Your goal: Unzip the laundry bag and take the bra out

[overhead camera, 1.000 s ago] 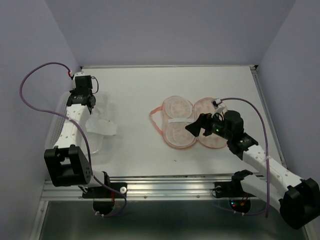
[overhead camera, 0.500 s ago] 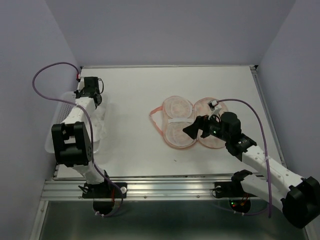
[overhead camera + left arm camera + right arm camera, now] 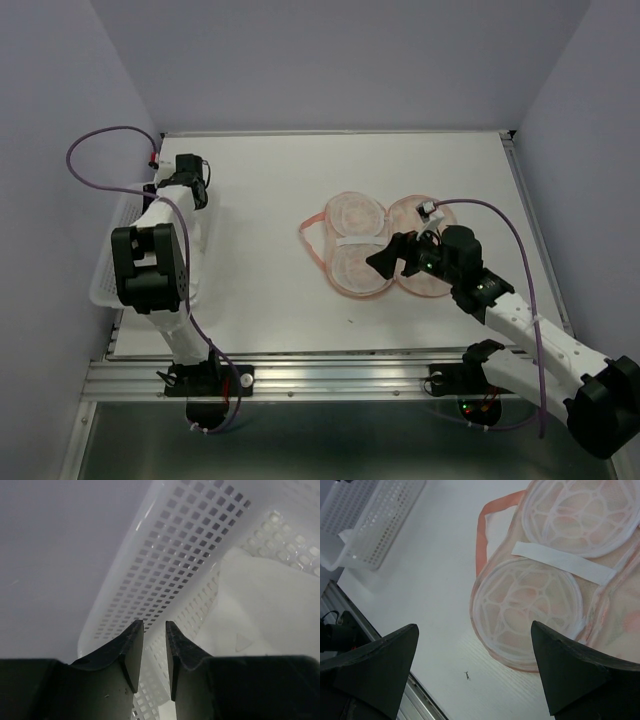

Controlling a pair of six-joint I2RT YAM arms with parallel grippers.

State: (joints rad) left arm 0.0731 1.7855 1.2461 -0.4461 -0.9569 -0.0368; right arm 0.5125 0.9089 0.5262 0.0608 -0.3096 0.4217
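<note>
The laundry bag (image 3: pixel 375 240) lies unzipped and spread flat mid-table, its pink cups and white inner frames facing up; it also shows in the right wrist view (image 3: pixel 527 605). The bra (image 3: pixel 260 605) is white fabric lying in the clear mesh basket, and one corner of it shows in the left wrist view. My left gripper (image 3: pixel 154 625) hovers over the basket (image 3: pixel 190 205), jaws a narrow gap apart with nothing between them. My right gripper (image 3: pixel 475 630) is wide open and empty, above the bag's near-left cup (image 3: pixel 385 260).
The clear mesh basket (image 3: pixel 105 285) stands at the table's left edge against the wall; its wall shows in the wrist views (image 3: pixel 175 545) (image 3: pixel 375 515). The bag's pink loop (image 3: pixel 482 535) lies on the table to its left. A white strap (image 3: pixel 565 562) crosses between the cups.
My left arm has folded back, its elbow swinging up over the basket. The white bra stays in the basket. My right gripper has barely moved.
</note>
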